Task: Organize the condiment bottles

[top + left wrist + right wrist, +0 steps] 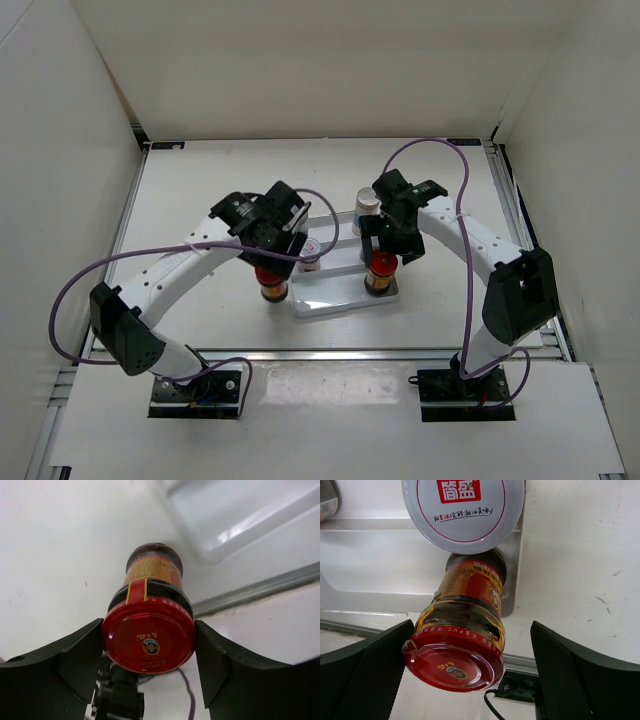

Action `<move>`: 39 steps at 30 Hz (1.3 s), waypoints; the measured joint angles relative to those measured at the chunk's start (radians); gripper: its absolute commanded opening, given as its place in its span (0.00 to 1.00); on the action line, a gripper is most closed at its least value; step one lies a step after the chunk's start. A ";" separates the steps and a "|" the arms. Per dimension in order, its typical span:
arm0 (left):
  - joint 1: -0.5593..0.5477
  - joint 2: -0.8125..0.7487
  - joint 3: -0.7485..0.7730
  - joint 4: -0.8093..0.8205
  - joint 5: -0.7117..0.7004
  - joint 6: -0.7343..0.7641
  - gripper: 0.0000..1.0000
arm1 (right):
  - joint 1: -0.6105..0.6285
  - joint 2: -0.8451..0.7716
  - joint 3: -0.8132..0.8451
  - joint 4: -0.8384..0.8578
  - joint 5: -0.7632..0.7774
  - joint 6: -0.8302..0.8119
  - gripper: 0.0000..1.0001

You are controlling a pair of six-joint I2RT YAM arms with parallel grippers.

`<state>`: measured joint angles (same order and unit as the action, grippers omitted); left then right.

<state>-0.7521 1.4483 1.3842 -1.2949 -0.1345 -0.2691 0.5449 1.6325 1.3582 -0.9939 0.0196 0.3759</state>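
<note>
Starting at your left, the left gripper (149,652) is clamped on the left red-capped jar (272,285), one finger pressed against each side of the cap. That jar is held above the bare table (200,200), just off the left end of the white tray (335,300). The contact is clear only in the left wrist view. From above, the wrist covers only part of the cap and you see the brown body beneath it.

Near the tray's left end, between the two arms, stands a short pale-lidded jar (310,252). It sits in the tray.

The right red-capped jar (462,600) stands upright on the right end of the tray. The right gripper (470,630) straddles it with its jaws wide apart. The right wrist view shows a clear gap between the cap and the right finger, while the left finger is close beside the cap. Just behind this claw stands a silver-capped jar (367,203). The right wrist view shows a red label printed on its lid, which the top view does not resolve.

The table is white, with white walls (320,60) on three sides and a metal rail (260,587) along the near edge. A purple cable (430,150) loops over each arm.

From above you can count four jars: two red-capped, one silver-capped and one pale-lidded. There is one tray.
</note>
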 measured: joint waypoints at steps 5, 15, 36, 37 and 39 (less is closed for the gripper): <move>0.002 0.077 0.232 0.023 0.008 0.010 0.11 | -0.003 0.000 -0.009 0.003 -0.001 -0.003 1.00; -0.050 0.213 0.276 0.054 0.135 0.034 0.11 | -0.034 0.000 -0.015 0.003 -0.001 -0.007 1.00; -0.049 0.216 0.141 0.109 0.180 0.059 0.59 | -0.073 -0.003 -0.015 0.010 -0.024 -0.018 1.00; -0.049 0.216 0.138 0.111 0.180 0.059 0.66 | -0.074 -0.004 -0.015 0.010 -0.024 -0.018 1.00; -0.049 0.216 0.134 0.118 0.180 0.059 0.84 | -0.074 -0.004 -0.015 0.010 -0.023 -0.018 1.00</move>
<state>-0.8009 1.6646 1.5177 -1.1770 0.0452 -0.2100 0.4713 1.6287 1.3430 -0.9844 -0.0036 0.3576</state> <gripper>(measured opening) 0.779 0.998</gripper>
